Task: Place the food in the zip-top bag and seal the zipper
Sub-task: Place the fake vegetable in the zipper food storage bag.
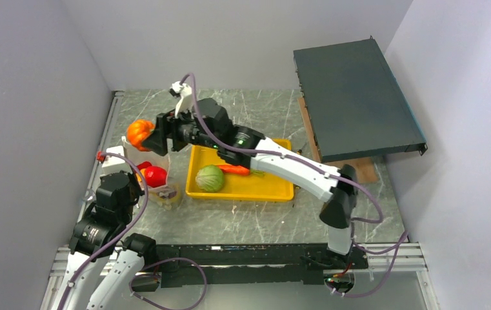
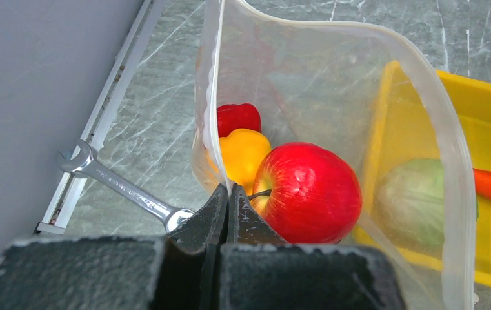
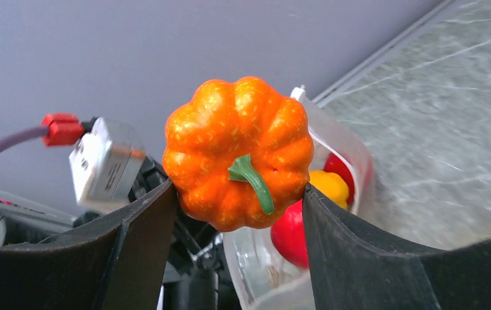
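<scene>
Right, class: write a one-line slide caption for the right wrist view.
The right gripper, jaws shut on the orange pumpkin, hovers near the open zip-top bag.

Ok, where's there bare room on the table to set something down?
The marble strip between the yellow tray and the arm bases is bare, as is the stretch behind the tray toward the back wall. The tray's right half is free too. Crowded on the left: zip-top bag, left gripper, right gripper holding the pumpkin.
</scene>
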You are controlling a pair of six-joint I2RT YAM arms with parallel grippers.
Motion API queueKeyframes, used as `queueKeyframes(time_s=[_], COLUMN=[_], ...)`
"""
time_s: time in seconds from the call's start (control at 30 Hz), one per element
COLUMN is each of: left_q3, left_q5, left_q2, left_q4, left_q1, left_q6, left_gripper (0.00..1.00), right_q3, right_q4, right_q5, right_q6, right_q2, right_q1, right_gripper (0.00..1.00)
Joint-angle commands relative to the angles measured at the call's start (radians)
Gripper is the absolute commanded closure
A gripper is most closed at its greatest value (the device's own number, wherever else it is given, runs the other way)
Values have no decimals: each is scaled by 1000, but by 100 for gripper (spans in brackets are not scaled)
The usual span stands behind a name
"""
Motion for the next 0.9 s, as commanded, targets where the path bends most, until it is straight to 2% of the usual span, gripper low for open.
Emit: queueKeyframes(time_s=[0.0, 0.1, 0.2, 0.3, 0.4, 0.53, 0.57, 0.7, 0.87], left_q3=[4, 10, 7, 6, 8, 7, 8, 5, 8], left_q5=[-16, -24, -21, -13, -14, -12, -13, -17, -21], left_q2=[-24, -24, -28, -23, -20, -17, -16, -29, -30], left_q4=[26, 14, 17, 22, 20, 24, 22, 23, 19], left_q1=[-4, -6, -9, -9, -8, -9, -9, -9, -11], left_q6=[-13, -23, -21, -15, -18, -14, -16, -16, -18], left_gripper=[100, 100, 100, 100, 100, 100, 100, 100, 100], right_q3=[113, 130, 147, 166, 215, 301, 327, 387, 383], right_q4=[37, 20, -11, -33, -81, -137, -153, -205, -263], right_q5=[-87, -57, -17, -4, 23, 34, 33, 56, 115], right_q6=[104, 108, 96, 73, 42, -6, -16, -37, -62], right_q2=[137, 185, 220, 246, 272, 311, 325, 348, 287], right_q1=[12, 22, 30, 39, 58, 76, 79, 81, 81], right_gripper=[100, 100, 89, 69, 39, 5, 1, 0, 0])
